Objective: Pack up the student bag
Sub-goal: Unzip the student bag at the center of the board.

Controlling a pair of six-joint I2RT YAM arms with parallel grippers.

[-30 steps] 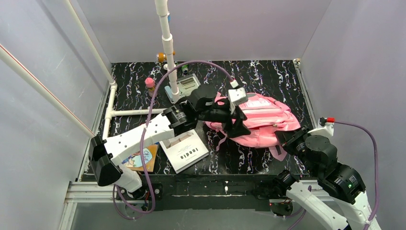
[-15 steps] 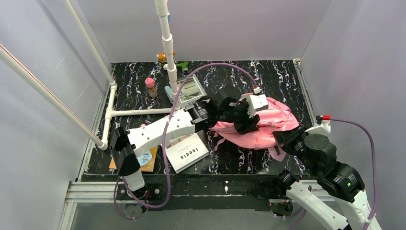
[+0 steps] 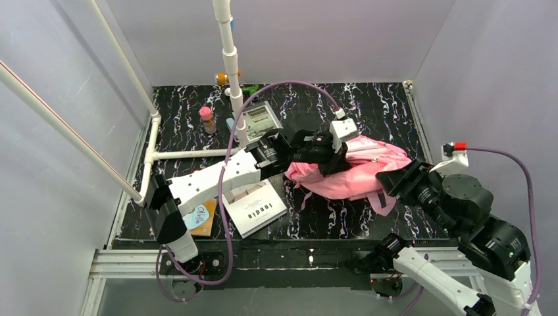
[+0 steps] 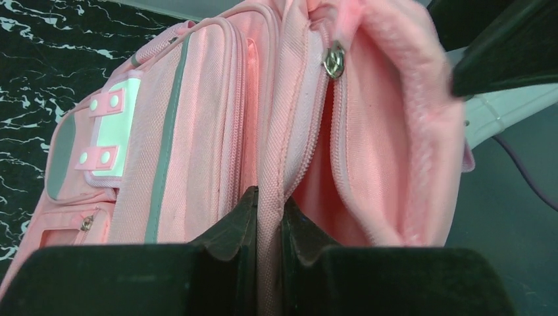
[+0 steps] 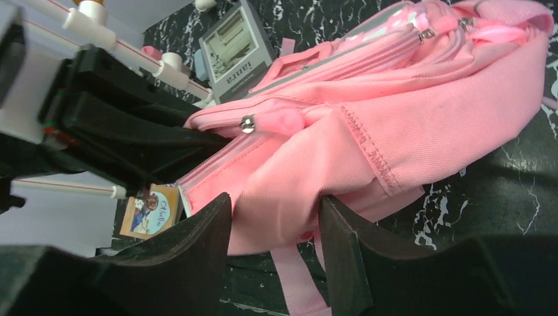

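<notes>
The pink student bag (image 3: 358, 178) lies on its side on the black marbled table, right of centre, with its main zip pocket gaping. My left gripper (image 3: 327, 157) reaches in from the left and is shut on the bag's zip edge (image 4: 270, 207), pinching a fold of pink fabric. The white patch (image 4: 108, 131) shows on the bag's front. At the bag's right end my right gripper (image 3: 389, 181) stands open. Loose, blurred bag fabric (image 5: 283, 178) and a strap lie between its spread fingers (image 5: 197, 243).
A white booklet (image 3: 254, 207) and an Othello book (image 3: 199, 217) lie near the front left. Behind them are a grey box (image 3: 258, 120), a pink bottle (image 3: 207, 120), small orange (image 3: 222, 79) and green (image 3: 251, 87) items, and a white pipe frame (image 3: 228, 62).
The left gripper has closed on the bag's zip edge. The right gripper has opened, releasing the bag, and its arm has shifted up.
</notes>
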